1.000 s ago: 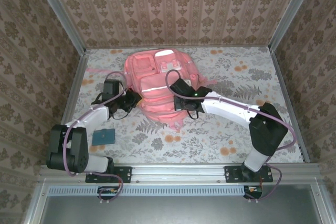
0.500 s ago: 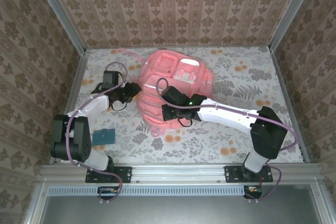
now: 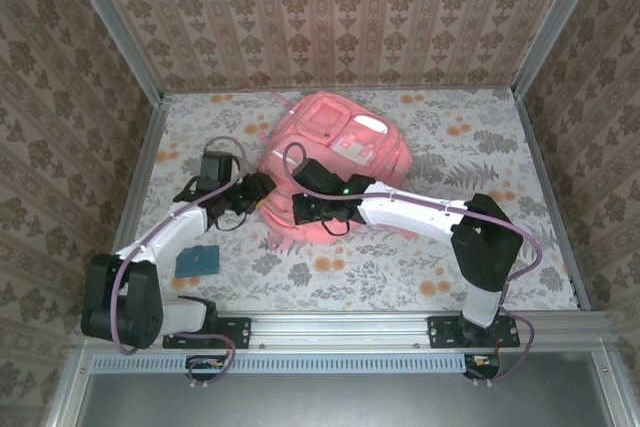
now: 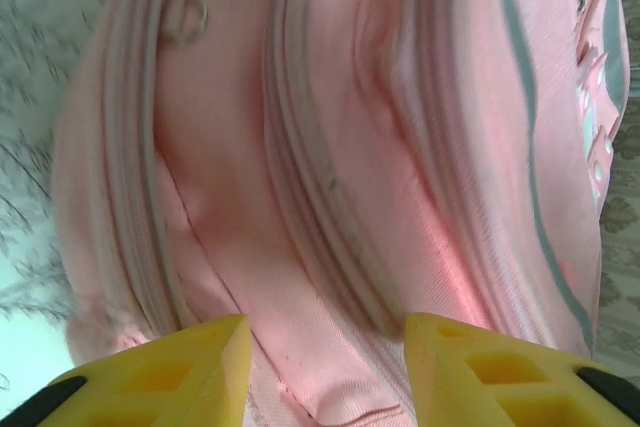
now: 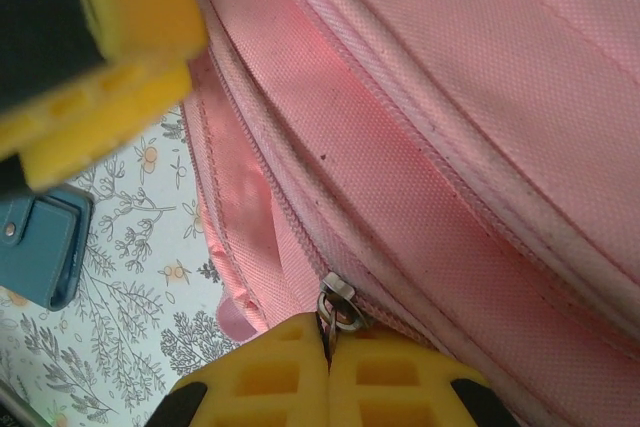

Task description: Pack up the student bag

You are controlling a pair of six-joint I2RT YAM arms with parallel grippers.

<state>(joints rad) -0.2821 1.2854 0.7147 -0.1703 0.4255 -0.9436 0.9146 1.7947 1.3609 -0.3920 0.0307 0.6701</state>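
Pink fabric bag (image 3: 330, 127) - soft, floppy, probably light; I'd expect it to slump and slide on the table (image 3: 480, 247) when tugged. Best holds are the zip pull (image 5: 337, 304), seam ridges or straps, not flat cloth. Right claw (image 5: 328, 347) sits at the bag's near edge, pinched tight on the zip pull. Left claw (image 4: 325, 342) is at the bag's left side, jaws partway apart, holding nothing - bag cloth just ahead of its tips. Blue case (image 3: 197, 261) lies well apart, left of the bag.
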